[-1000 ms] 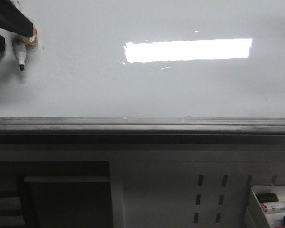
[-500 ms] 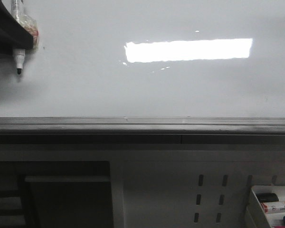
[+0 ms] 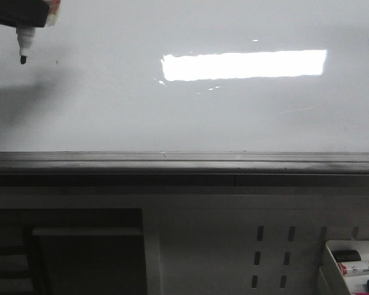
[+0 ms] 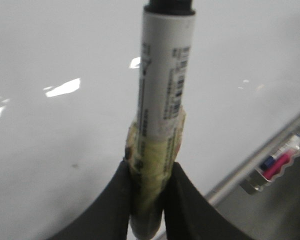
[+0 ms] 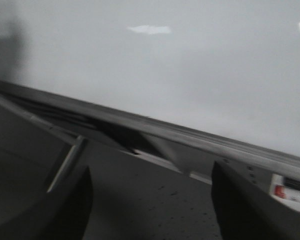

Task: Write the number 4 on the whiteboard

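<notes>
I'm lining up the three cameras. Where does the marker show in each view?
Front: the marker pokes down, tip first, from the left hand at the top left corner.
Left wrist: it fills the centre, clamped between the fingers.
Right wrist: not in it.
Shared landmark: the whiteboard with its grey ledge.

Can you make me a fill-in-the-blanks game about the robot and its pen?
1. The left claw is holding a ____ with its cap off.
2. The whiteboard has ____ strokes of the number 4 on it yet.
3. The right claw is open and holds ____.
4. More markers lie in a tray ____ the board's grey ledge.

Missing words: marker; no; nothing; below
</notes>
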You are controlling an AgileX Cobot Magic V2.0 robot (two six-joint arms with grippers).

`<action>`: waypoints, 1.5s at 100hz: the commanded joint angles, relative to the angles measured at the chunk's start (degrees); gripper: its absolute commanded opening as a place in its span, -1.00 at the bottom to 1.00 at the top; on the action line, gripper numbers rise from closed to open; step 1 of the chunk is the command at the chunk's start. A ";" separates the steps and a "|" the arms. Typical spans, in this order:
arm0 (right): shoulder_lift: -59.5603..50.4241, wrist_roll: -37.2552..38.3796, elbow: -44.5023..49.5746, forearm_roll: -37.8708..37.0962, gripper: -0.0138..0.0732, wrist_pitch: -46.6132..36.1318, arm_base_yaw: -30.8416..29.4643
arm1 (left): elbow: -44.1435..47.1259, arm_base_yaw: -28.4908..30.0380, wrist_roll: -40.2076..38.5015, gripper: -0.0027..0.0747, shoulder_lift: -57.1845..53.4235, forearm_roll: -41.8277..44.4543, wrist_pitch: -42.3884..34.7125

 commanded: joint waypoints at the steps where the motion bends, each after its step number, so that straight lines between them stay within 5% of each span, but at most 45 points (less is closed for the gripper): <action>1: 2.99 -9.28 -3.51 12.24 0.35 5.61 -0.32 | -1.79 -1.35 2.70 -0.98 -2.30 -0.51 4.70; 12: 7.27 -13.31 -6.22 19.27 0.35 11.23 -0.21 | -1.79 -5.48 2.70 -0.98 -2.48 4.71 4.79; 27: 11.76 -13.30 -10.66 19.43 0.35 17.55 -0.21 | -1.79 -14.11 0.34 -0.99 -2.48 10.79 2.78; 63: 16.47 -8.26 -21.27 8.15 0.35 13.84 12.48 | -1.79 -35.72 -16.72 -0.99 1.58 31.87 -15.39; 132: 31.11 -0.39 -33.49 0.04 0.34 17.88 24.15 | -4.05 -37.32 -19.31 -0.98 4.40 35.26 -17.12; 150: 32.02 -0.39 -33.49 -0.48 0.07 18.39 24.74 | -4.05 -37.32 -19.31 -0.98 4.40 35.26 -18.90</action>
